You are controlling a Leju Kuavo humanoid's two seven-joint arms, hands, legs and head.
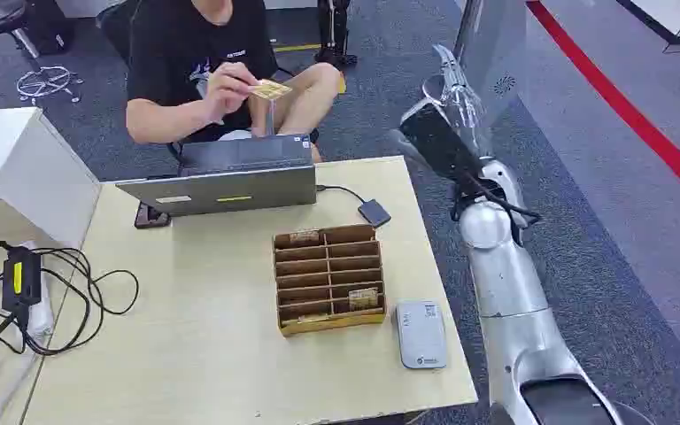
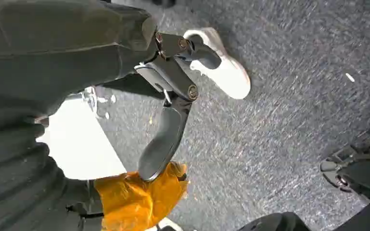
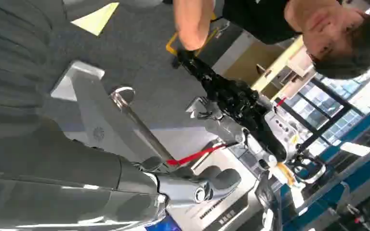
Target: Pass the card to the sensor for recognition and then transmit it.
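A person seated behind the table holds a yellowish card [image 1: 272,88] in their fingers, above the laptop. My right hand [image 1: 444,111] is raised beyond the table's far right corner, to the right of that card, fingers apart and holding nothing. In the right wrist view the hand [image 3: 207,185] is bare, with the person's arm [image 3: 191,21] beyond it. The grey-white sensor [image 1: 421,333] lies flat near the table's front right edge. My left hand [image 2: 171,96] hangs over the carpet, fingers spread and empty.
A brown slotted card box [image 1: 328,278] with a few cards stands mid-table, left of the sensor. A grey laptop [image 1: 230,181] and a small grey adapter [image 1: 374,212] sit at the back. Cables and a power brick [image 1: 19,276] lie at the left edge.
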